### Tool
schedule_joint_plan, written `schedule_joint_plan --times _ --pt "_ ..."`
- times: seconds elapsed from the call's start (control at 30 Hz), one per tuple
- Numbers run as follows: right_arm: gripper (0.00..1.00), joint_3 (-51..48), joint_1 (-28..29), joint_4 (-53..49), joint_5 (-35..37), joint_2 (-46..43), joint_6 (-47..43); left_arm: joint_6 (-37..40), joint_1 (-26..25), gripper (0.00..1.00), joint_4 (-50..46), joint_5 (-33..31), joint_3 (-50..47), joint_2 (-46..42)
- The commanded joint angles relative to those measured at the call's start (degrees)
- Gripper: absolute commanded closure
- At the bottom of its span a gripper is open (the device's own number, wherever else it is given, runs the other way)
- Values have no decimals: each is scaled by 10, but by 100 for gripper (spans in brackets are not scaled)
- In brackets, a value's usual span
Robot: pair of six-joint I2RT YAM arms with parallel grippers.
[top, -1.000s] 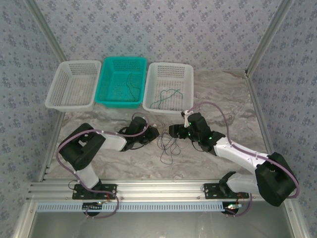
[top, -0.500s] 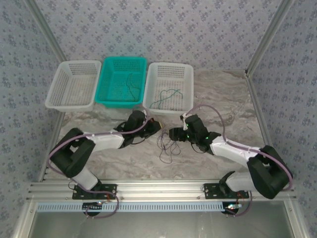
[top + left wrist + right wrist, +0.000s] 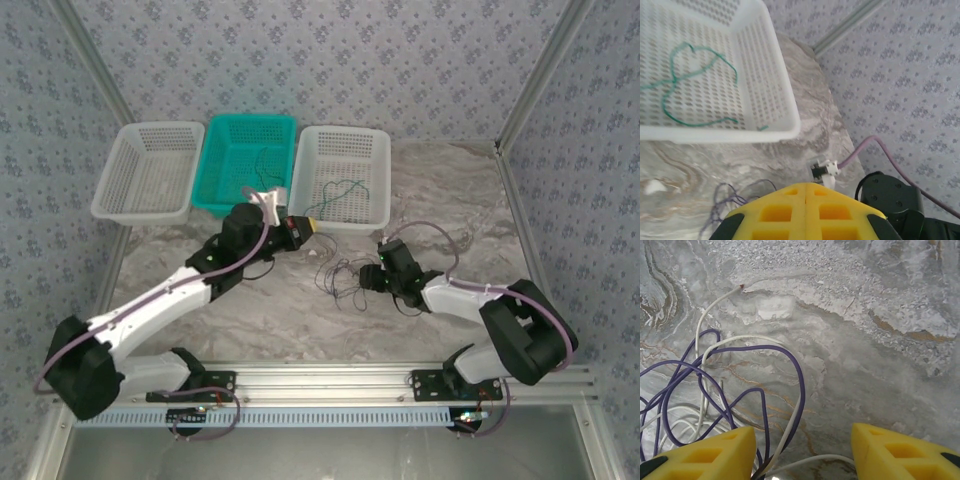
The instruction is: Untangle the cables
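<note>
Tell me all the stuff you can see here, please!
Perforated plastic baskets: 3, two white and one teal, row at the table's far side.
Thin green wire: 1, in the right-hand white basket.
Thin dark wire: 1, in the teal basket.
Tangled purple and white wires: 1 bunch, on the grey marble table between the grippers.
Robot arms: 2, white and black; left gripper shut, right gripper open over the bunch.
</note>
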Motion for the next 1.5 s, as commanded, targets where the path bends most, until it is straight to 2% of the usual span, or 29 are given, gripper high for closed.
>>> schedule_joint_plan --times 0.0,0.07,0.13,0.27,0.47,0.6,0.73,0.83,0.93,1.0,1.07,1.13,1.2,1.33,1.4,1.47 --pt "45 -13 -7 -3 21 -31 25 62 27 100 -76 -44 29 -58" --pt "43 -13 -9 -11 20 -57 31 73 45 100 -113 -70 36 -88" --pt "37 -8 -7 -10 1 -84 21 75 56 100 -137 -84 37 -108" --pt "26 4 25 10 -20 -151 -37 71 60 100 -133 -59 26 -114" --pt "20 -6 62 78 -64 -207 -182 68 60 100 -102 -30 9 -116" --pt "11 -27 108 136 -61 -185 -304 94 61 100 -127 -43 37 -117" --pt "13 1 123 115 -69 -128 -342 114 61 100 -161 -60 68 -119" --pt "17 2 123 134 -30 -81 -325 118 61 100 -186 -85 79 -129" --pt "29 1 122 143 -5 -57 -316 106 63 100 -237 -156 82 -148" --pt "45 -3 118 142 28 -54 -299 88 73 100 -285 -231 76 -171" --pt "63 -12 111 145 33 -62 -292 80 96 100 -309 -255 57 -193" --pt "81 -17 106 144 1 -75 -297 68 125 100 -309 -243 26 -216" --pt "100 -14 106 136 -24 -91 -302 54 154 100 -292 -195 -9 -227" --pt "100 -2 107 126 -48 -127 -308 49 165 100 -248 -125 -72 -220" --pt "100 7 107 118 -51 -147 -311 51 165 91 -218 -93 -103 -223" --pt "100 15 107 114 -60 -164 -317 55 165 76 -199 -79 -124 -231"
